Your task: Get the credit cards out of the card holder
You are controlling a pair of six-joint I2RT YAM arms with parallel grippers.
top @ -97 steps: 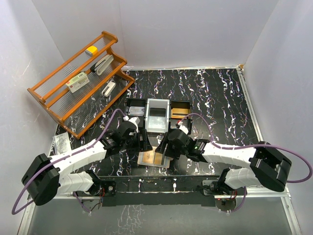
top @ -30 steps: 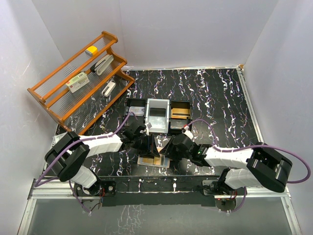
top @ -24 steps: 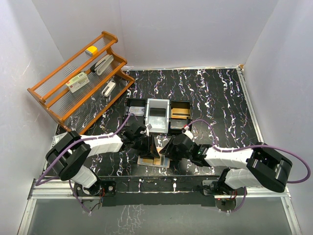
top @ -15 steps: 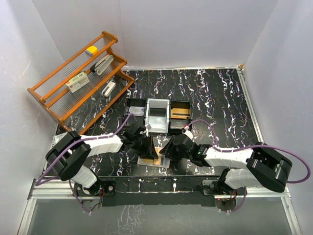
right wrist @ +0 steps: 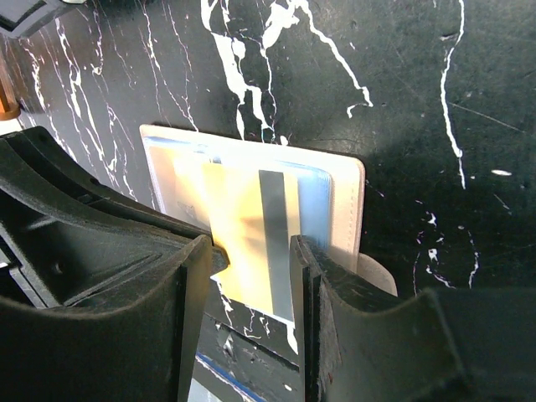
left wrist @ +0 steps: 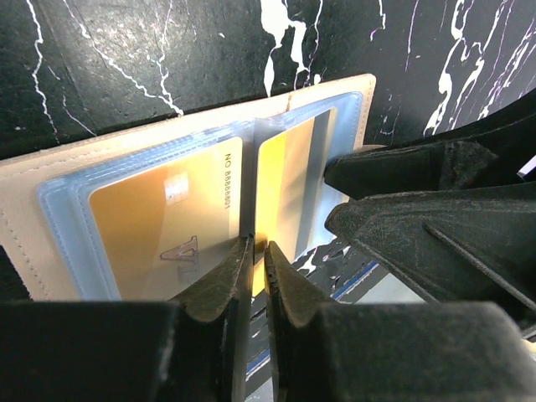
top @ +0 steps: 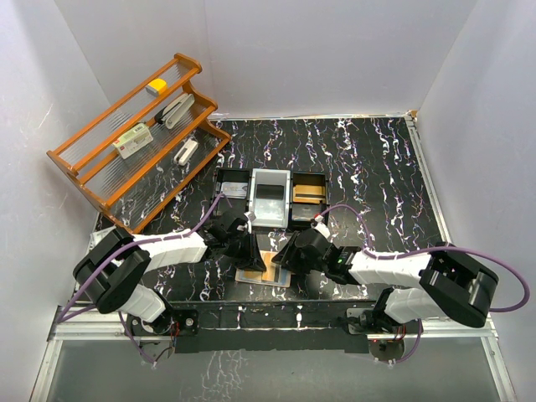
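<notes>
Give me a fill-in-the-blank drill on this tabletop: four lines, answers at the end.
1. The card holder lies ___ on the table.
2. The tray behind it has ___ compartments.
3. The credit card between the fingers of the right gripper carries a dark ___.
4. The wooden rack stands on the ___ side of the table.
Missing words: open; three; stripe; left.

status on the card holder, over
Left pincer nearly closed at the fold, grip unconfirmed. Right pincer astride the striped card, contact unclear. Card holder open flat, cards inside. Nothing blocking.
</notes>
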